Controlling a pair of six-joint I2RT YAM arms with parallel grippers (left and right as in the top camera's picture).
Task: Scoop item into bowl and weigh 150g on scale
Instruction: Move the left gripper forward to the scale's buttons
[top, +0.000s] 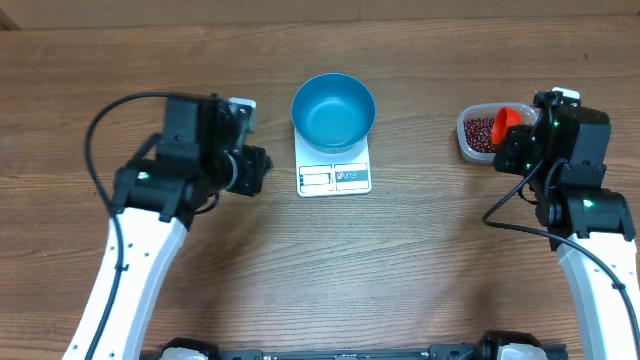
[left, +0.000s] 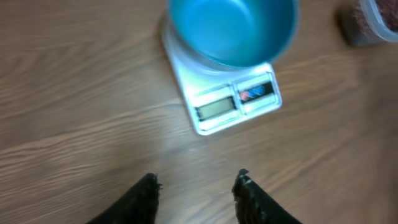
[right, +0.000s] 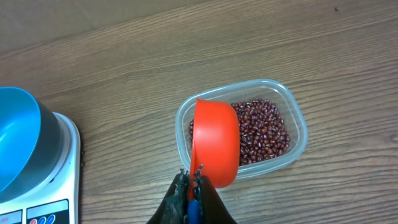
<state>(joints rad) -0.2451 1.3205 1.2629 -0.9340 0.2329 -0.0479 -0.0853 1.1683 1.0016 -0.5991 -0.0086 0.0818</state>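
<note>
The right gripper (right: 191, 177) pinches its two fingers tight on the rear end of a red-orange scoop (right: 214, 143), which hangs tilted over the left half of a clear plastic tub (right: 300, 127). The beans (right: 264, 127) lie in a loose heap in that tub, mostly to the scoop's right; whether any are inside the scoop cannot be told. The left gripper (left: 198, 179) hovers above the wooden table (top: 400, 260) with its dark fingertips (left: 151, 182) partly apart, nothing between them and nothing touched. The overhead view alone takes in both arms at once, with the blue bowl (top: 334, 110) sitting on the back part of the white scale (top: 334, 178) at the table's centre and the tub well apart to the right. The right wrist view alone picks out single beans and the grip on the scoop. The left wrist view, blurred, shows the scale's display panel (left: 216, 108) and buttons facing the gripper.
</note>
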